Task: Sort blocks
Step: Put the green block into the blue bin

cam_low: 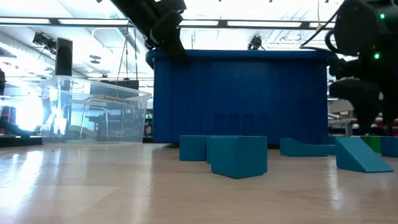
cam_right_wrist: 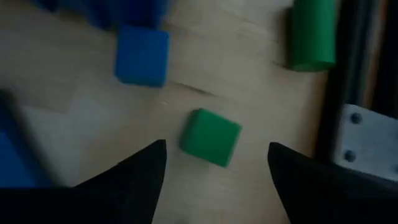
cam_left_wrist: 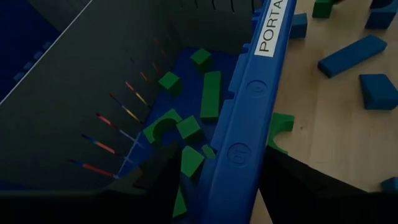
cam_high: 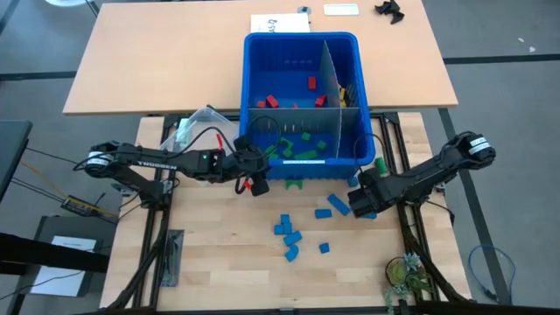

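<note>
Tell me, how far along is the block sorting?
Partly done: red blocks and green blocks already lie in separate compartments of the blue bin. Right now the right gripper hangs open over a green cube. Blue blocks remain scattered on the table.

Blue bin (cam_high: 302, 162), green and blue blocks (cam_high: 289, 232).

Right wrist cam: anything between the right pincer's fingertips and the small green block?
Nothing: bare wooden tabletop separates the open right pincer from the small green cube block, shown in the right wrist view.
</note>
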Available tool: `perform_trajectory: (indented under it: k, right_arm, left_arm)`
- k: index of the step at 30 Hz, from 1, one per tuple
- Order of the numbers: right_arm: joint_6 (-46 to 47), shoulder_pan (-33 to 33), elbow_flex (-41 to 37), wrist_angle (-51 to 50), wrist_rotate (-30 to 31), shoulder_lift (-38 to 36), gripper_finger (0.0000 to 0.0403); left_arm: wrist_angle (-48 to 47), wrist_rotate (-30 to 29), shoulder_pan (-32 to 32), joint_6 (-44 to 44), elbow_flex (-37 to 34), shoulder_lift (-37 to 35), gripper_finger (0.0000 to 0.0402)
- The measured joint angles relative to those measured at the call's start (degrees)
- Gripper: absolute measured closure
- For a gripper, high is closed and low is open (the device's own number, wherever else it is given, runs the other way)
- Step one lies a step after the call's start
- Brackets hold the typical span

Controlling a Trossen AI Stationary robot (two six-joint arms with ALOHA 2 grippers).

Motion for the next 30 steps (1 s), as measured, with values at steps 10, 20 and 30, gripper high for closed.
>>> perform_trajectory:
  k: [10,20,30]
  right_arm:
    - [3.69,-0.35,-5.68,9.51,2.82,0.11,0.0138]
    - [3.79,-0.04,-9.79,16.67,3.09,0.14,0.0205]
    - [-12.32,2.69,-3.76,14.29,-3.16,0.11,0.0275]
  left_arm:
    - [0.21,-0.04,0.01,0.53,0.0,0.0,0.0197]
    - [0.35,-0.09,0.02,0.73,0.0,0.0,0.0197]
    - [0.33,-0.09,0.02,0.79,0.0,0.0,0.0198]
